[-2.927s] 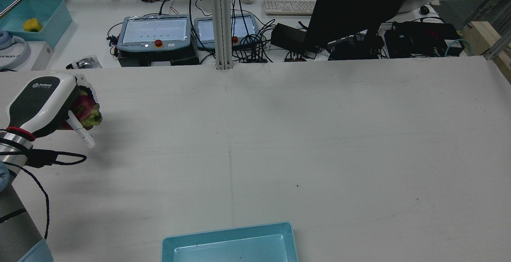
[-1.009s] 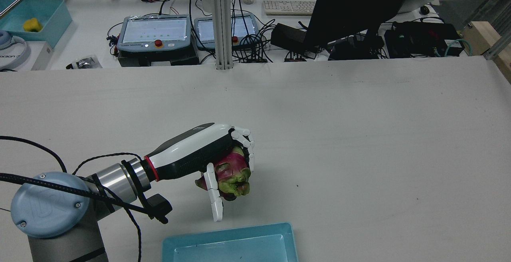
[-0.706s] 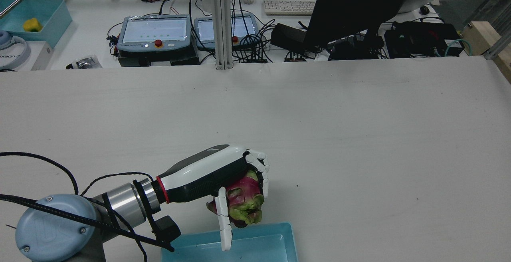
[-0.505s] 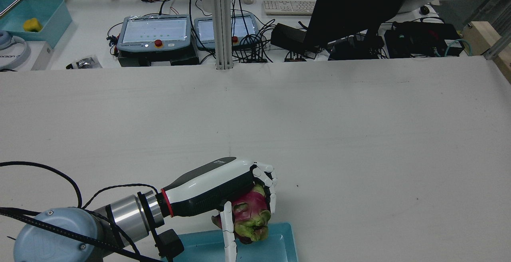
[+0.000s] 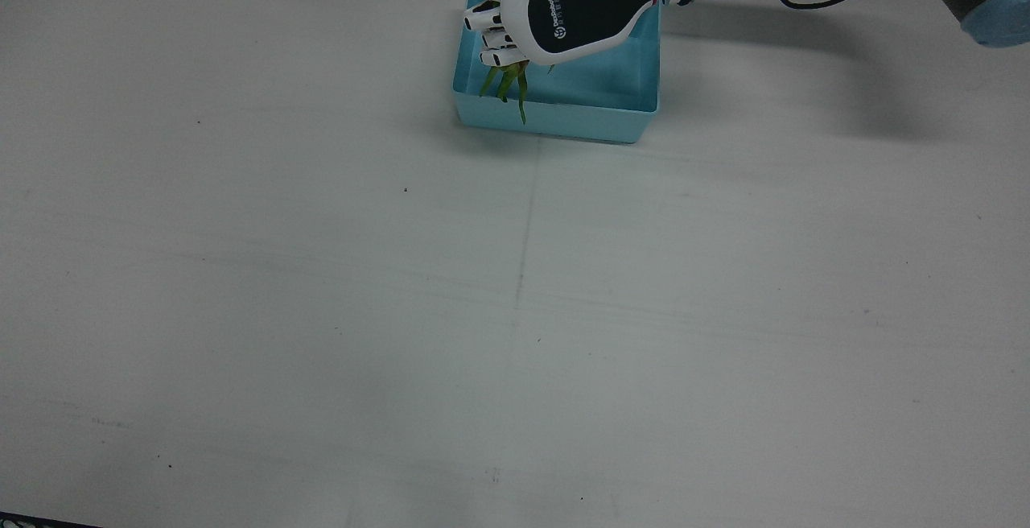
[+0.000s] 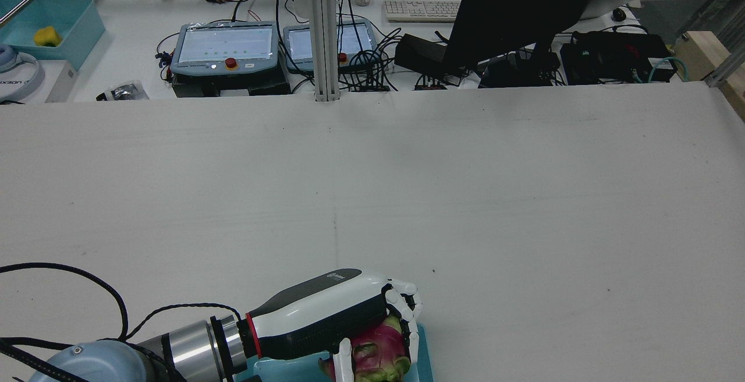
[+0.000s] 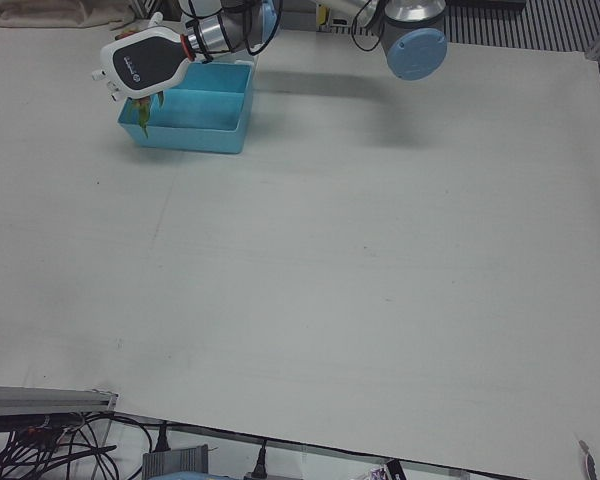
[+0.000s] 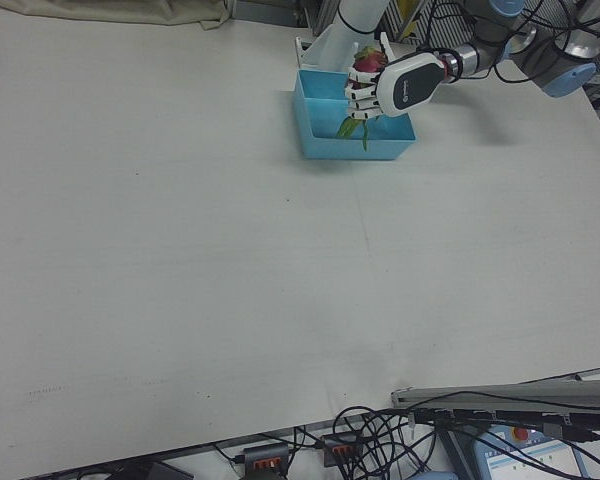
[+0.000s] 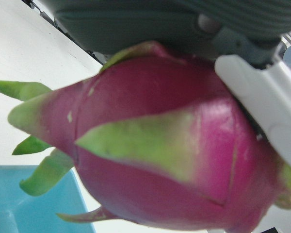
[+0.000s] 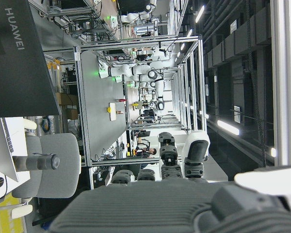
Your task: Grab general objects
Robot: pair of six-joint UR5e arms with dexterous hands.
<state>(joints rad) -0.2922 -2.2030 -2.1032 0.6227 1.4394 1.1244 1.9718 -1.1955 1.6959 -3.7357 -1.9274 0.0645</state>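
The grasp itself looks done: the left hand (image 6: 349,321), a white and black shell with white fingers, is closed around a magenta dragon fruit with green leafy scales (image 6: 378,356), and the fruit rides clear of the tabletop (image 5: 515,294). Below the hand sits a shallow light-blue plastic tray (image 5: 599,101), and in the front view the fruit's green tips (image 5: 507,81) hang down over the tray's corner nearest the fingertips. What seems left, judging by this pose, is to bring the fruit fully over the tray floor, lower it and let go; whether the fruit is centred enough over the tray to drop cleanly cannot be told for certain, since the hand covers most of it from above.

The left hand view is filled by the fruit (image 9: 150,141), with a white finger (image 9: 262,102) pressed against its skin and a patch of blue tray just beneath the scales, so the hold appears firm.

The right hand appears only in its own camera, as a few finger segments (image 10: 184,162) standing side by side with nothing between them; it holds nothing, though how far the fingers are spread cannot be told.

Nothing stands between the hand and the tray. The nearest hazard is the tray's own wall, right under the fingertips, which the dangling scales could brush. Well beyond the hand, past the tabletop's far edge, are two teach pendants (image 6: 226,47), a dark monitor (image 6: 524,9), a keyboard (image 6: 422,10) and cables, none in the way.
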